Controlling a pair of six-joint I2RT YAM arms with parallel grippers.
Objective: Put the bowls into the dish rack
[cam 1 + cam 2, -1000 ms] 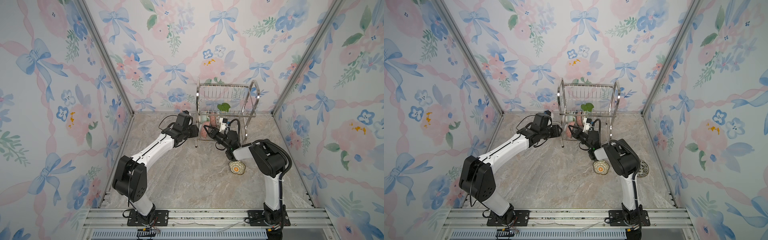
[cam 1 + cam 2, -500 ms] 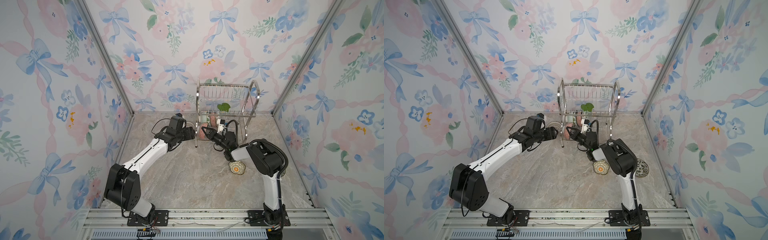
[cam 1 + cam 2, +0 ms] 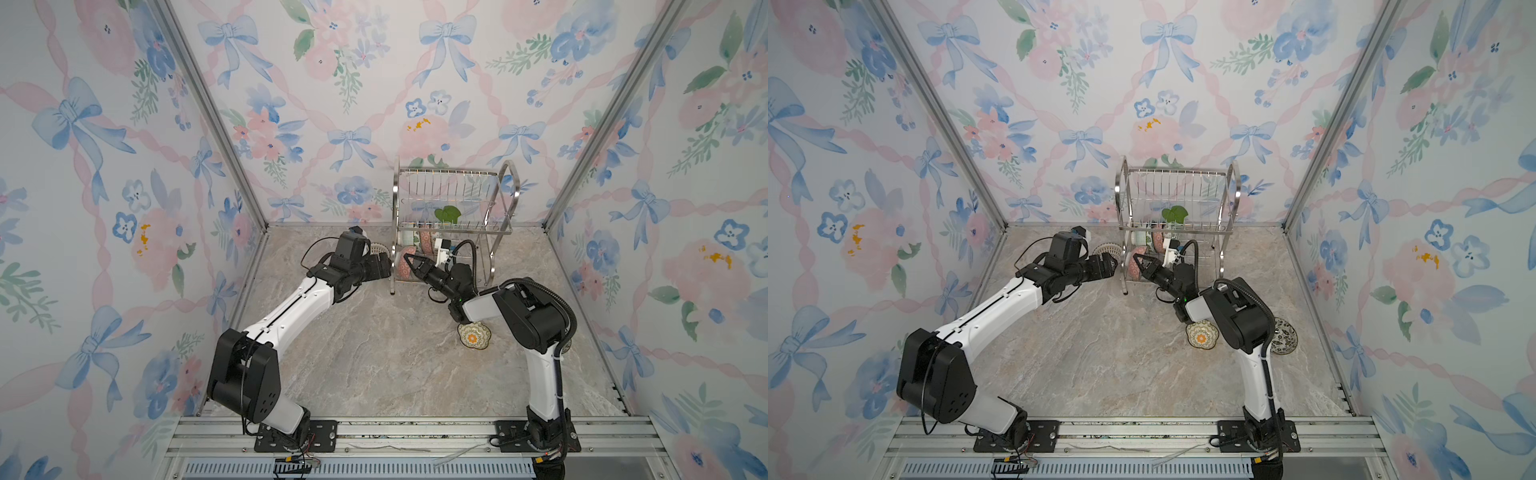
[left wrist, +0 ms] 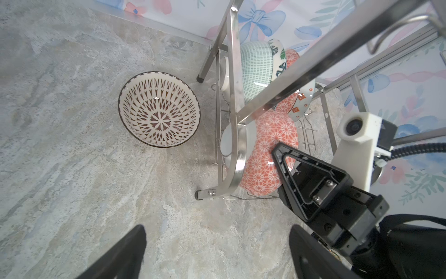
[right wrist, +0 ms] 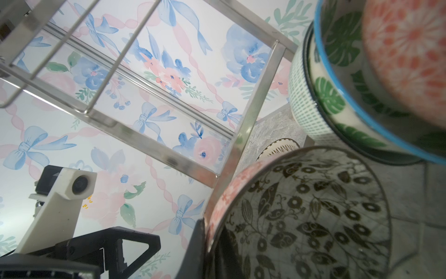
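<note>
The dish rack (image 3: 448, 170) (image 3: 1177, 169) stands against the back wall, with mint, green-leaf and orange bowls (image 4: 257, 67) upright in its lower tier. My right gripper (image 3: 409, 261) (image 5: 208, 232) is shut on the rim of a bowl (image 5: 301, 217) (image 4: 265, 154) that is pink-orange outside and dark floral inside, held at the rack's lower front-left corner. My left gripper (image 3: 386, 266) (image 4: 214, 253) hangs open and empty just left of the rack. A brown lattice bowl (image 4: 159, 108) (image 3: 379, 249) sits on the floor beside the rack's left leg.
A scalloped yellow-orange bowl (image 3: 473, 336) (image 3: 1202, 334) lies on the floor under my right forearm. A dark floral bowl (image 3: 1284, 336) sits to its right, behind the right arm. Patterned walls close in three sides. A green leaf shows through the upper tier (image 3: 447, 214).
My left gripper has opened wide and drawn back a little to the left of the rack. The right gripper has stayed at the lower tier with its bowl.
</note>
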